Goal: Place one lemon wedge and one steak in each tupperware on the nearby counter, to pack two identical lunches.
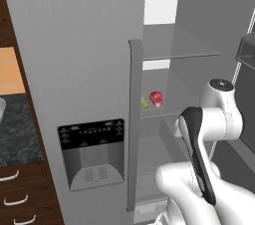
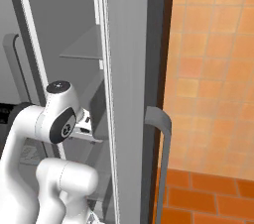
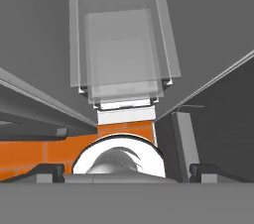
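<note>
Our pincer [image 3: 127,172] shows in the hand view as two dark tips spread wide at the bottom corners, with nothing between them; it looks down past stacked clear fridge shelves [image 3: 121,54] to a strip of orange brick floor [image 3: 44,153]. From the left base view we see our white arm [image 1: 209,134] reaching into the open fridge, where a steak [image 1: 157,98] and a lemon wedge [image 1: 144,103] lie just beside each other on a middle shelf, the wedge on the left next to the closed door's long handle [image 1: 134,119]. Both are too small for us to tell which way their long axes run. A corner of the marbled surface [image 1: 17,129] shows far left. The right base view adds the open door's edge [image 2: 126,94] and the orange tiled wall [image 2: 213,69], but no food. How the food lies relative to the pincer, we cannot tell.
</note>
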You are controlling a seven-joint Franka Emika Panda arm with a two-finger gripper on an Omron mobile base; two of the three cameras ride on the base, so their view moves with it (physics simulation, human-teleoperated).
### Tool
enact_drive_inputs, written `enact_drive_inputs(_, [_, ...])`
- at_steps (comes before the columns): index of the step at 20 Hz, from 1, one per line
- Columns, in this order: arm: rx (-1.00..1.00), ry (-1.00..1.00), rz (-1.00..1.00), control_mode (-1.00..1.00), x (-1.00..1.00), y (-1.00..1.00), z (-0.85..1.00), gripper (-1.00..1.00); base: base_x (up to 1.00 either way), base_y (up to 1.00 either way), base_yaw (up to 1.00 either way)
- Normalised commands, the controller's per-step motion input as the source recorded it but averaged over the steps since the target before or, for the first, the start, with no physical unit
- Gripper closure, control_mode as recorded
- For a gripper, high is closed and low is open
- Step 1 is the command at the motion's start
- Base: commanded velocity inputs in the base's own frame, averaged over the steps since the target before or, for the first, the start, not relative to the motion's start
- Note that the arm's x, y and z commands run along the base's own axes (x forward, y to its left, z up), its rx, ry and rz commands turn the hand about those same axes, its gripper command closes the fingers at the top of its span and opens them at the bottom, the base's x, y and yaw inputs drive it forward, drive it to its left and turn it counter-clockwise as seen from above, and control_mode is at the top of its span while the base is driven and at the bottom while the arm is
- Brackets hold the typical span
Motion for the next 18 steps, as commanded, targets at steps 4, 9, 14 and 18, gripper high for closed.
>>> enact_drive_inputs(4, [0.0, 0.0, 0.0, 1.0, 0.0, 0.0, 0.0, -1.0, 0.06, 0.0, 0.01])
enact_drive_inputs(9, [0.0, -0.1, 0.08, -1.0, 0.49, 0.0, 0.0, -1.0, 0.06, 0.0, 0.01])
enact_drive_inputs(14, [0.0, -0.09, 0.11, -1.0, 0.69, 0.0, 0.01, -1.0, 0.0, 0.0, 0.0])
enact_drive_inputs(18, [0.09, -0.02, 0.14, -1.0, 0.94, -0.05, 0.14, -1.0, 0.0, 0.0, 0.0])
